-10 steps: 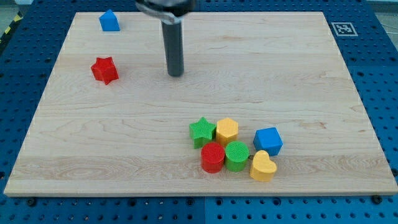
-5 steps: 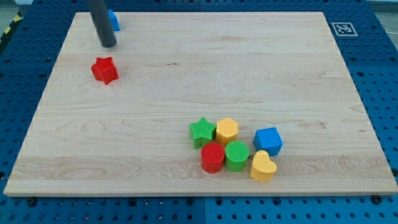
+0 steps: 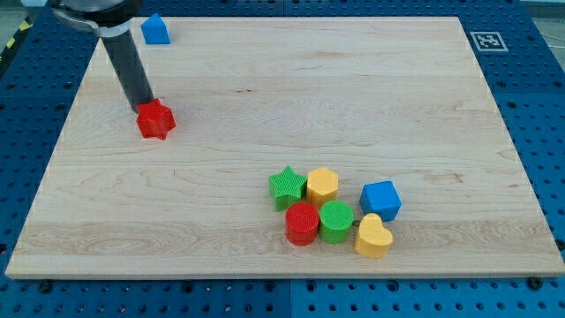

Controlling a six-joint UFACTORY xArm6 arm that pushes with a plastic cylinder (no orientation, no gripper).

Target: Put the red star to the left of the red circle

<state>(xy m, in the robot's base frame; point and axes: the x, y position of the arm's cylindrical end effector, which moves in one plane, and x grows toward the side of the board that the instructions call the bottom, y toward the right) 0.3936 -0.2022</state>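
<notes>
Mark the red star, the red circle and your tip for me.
red star (image 3: 156, 121), camera view, on its top face.
red circle (image 3: 302, 218), camera view, on its ribbed top.
my tip (image 3: 142, 107), camera view, the rod's very end, at the star's upper left edge.

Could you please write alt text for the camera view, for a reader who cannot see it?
My tip touches the upper-left edge of the red star on a wooden board. The red circle sits far off toward the view's bottom right, clustered with green, yellow and blue blocks.
</notes>
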